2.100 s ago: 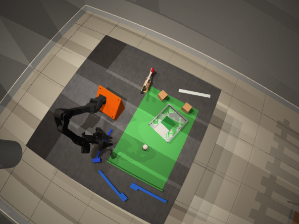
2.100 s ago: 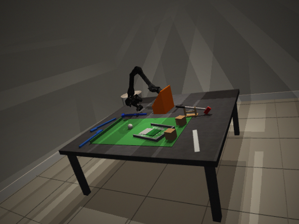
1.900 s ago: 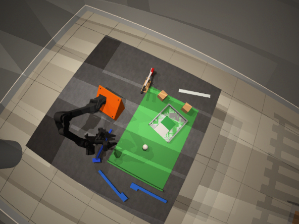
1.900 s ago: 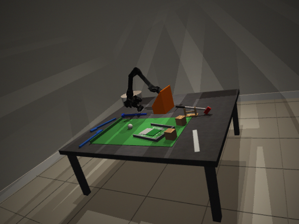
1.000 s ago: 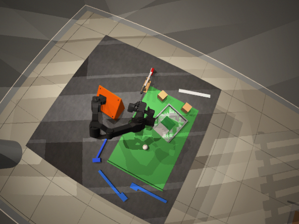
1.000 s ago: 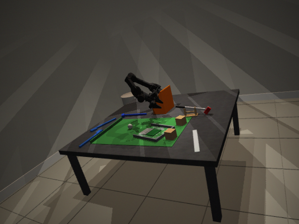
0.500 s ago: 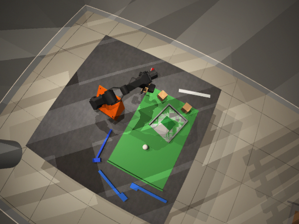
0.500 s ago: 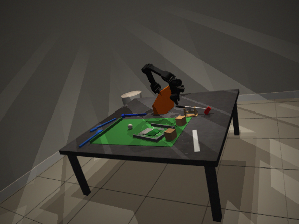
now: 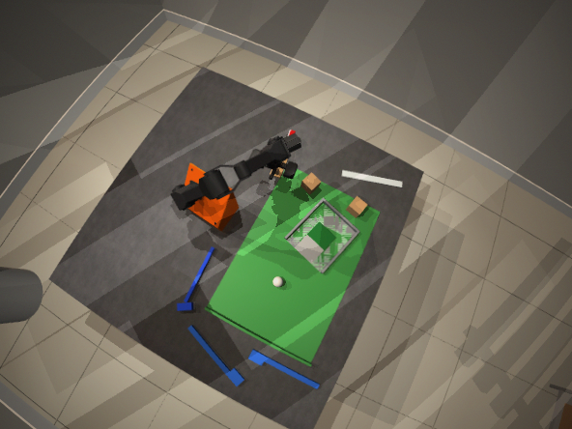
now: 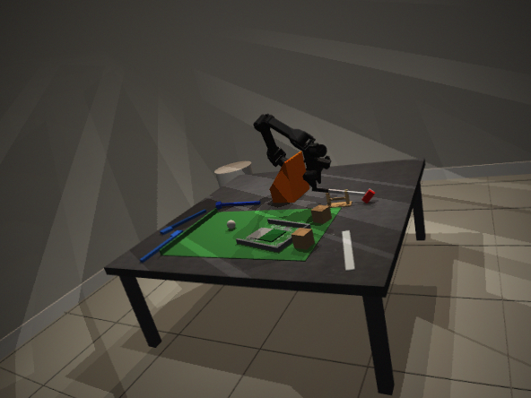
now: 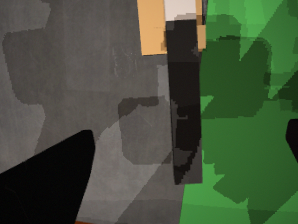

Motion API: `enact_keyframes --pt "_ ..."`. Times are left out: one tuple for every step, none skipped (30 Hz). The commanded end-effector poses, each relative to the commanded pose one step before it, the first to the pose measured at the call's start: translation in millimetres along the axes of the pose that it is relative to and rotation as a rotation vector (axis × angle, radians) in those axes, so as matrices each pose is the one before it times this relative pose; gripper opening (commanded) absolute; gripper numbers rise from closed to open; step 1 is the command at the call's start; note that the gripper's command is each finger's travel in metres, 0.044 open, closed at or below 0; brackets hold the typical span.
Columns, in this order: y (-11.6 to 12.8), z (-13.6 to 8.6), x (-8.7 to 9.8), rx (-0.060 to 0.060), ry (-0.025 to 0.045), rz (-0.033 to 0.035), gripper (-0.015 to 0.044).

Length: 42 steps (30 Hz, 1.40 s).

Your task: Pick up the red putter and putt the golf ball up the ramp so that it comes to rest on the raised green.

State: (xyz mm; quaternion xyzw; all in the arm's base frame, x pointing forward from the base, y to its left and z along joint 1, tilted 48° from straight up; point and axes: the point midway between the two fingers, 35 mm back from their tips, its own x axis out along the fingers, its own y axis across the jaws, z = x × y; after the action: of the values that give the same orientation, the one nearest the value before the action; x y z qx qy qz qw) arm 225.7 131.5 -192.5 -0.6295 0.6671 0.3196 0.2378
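Observation:
The red putter rests on a small wooden stand, its black handle toward the arm's base. My gripper is open and empty. In the wrist view its fingers stand wide apart on either side of the black handle, touching neither side; the top view shows the arm covering most of the shaft. The white golf ball lies on the green mat. The grey ramp leads up to the raised dark green square inside a grey-walled frame.
Two wooden cubes stand by the mat's far end, one close to the stand. A white bar lies beyond. Blue putters lie around the mat's near end. An orange wedge is by the arm's base.

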Motion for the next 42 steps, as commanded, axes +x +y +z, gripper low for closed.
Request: enact_keyframes --pt "1.36 -1.62 9.32 -0.0088 0.00561 -0.0002 0.044" --pt "-0.07 -0.26 4.81 0.0001 0.00018 -0.00005 0.044" --pt "0.01 -0.37 5.83 0.0001 0.00028 -0.00004 0.044" --pt "0.09 -0.36 5.03 0.0001 0.00028 -0.00001 0.044" --pt "0.05 -0.14 1.8 0.0 0.00011 0.0 0.044" --pt "0.0 0.0 0.0 0.0 0.0 0.0 0.044" --pt "0.0 0.0 0.0 0.0 0.0 0.0 0.044" --pt "0.0 0.0 0.0 0.0 0.0 0.0 0.044" --pt "-0.01 -0.01 0.28 0.0 0.00001 0.0 0.044" --pt "-0.02 -0.02 0.54 0.0 0.00001 -0.00001 0.044" --pt "-0.03 -0.04 0.8 0.0 0.00002 -0.00001 0.044" --pt "-0.03 -0.05 1.08 0.0 0.00003 -0.00001 0.044" --pt "-0.04 -0.06 1.27 0.0 0.00004 -0.00002 0.044" --pt "-0.03 -0.07 1.44 0.0 0.00005 -0.00002 0.044" --pt "-0.03 -0.08 1.55 0.0 0.00006 -0.00002 0.044" --pt "-0.02 -0.09 1.59 0.0 0.00007 -0.00001 0.044" --pt "-0.01 -0.09 1.6 0.0 0.00007 -0.00001 0.044" --pt "-0.01 -0.1 1.6 0.0 0.00008 -0.00001 0.044" --pt "0.0 -0.1 1.6 0.0 0.00008 -0.00001 0.044" --pt "0.01 -0.1 1.6 0.0 0.00009 -0.00001 0.044" --pt "0.02 -0.11 1.59 0.0 0.00009 0.0 0.044" --pt "0.03 -0.11 1.59 0.0 0.0001 0.0 0.044" --pt "0.03 -0.12 1.59 0.0 0.0001 0.0 0.044" --pt "0.04 -0.12 1.59 0.0 0.00011 0.0 0.044" --pt "0.04 -0.1 1.26 0.0 0.00009 0.0 0.044" --pt "0.03 -0.06 0.76 0.0 0.00005 0.0 0.044" --pt "0.01 -0.02 0.25 0.0 0.00002 0.0 0.044" --pt "0.0 0.0 0.0 0.0 0.0 0.0 0.044" --pt "0.0 0.0 0.0 0.0 0.0 0.0 0.044" --pt "-1.85 1.54 -2.79 0.0091 -0.00564 -0.00163 0.0414" --pt "0.0 0.0 0.0 0.0 0.0 0.0 0.0387" --pt "0.0 0.0 0.0 0.0 0.0 0.0 0.0361" --pt "0.0 0.0 0.0 0.0 0.0 0.0 0.0335" --pt "0.0 0.0 0.0 0.0 0.0 0.0 0.0309" --pt "0.0 0.0 0.0 0.0 0.0 0.0 0.0282" --pt "0.0 0.0 0.0 0.0 0.0 0.0 0.0256" --pt "0.0 0.0 0.0 0.0 0.0 0.0 0.023" --pt "0.0 0.0 0.0 0.0 0.0 0.0 0.0204" --pt "0.0 0.0 0.0 0.0 0.0 0.0 0.0177" --pt "0.0 0.0 0.0 0.0 0.0 0.0 0.0151" --pt "0.0 0.0 0.0 0.0 0.0 0.0 0.0125" --pt "0.0 0.0 0.0 0.0 0.0 0.0 0.0099"
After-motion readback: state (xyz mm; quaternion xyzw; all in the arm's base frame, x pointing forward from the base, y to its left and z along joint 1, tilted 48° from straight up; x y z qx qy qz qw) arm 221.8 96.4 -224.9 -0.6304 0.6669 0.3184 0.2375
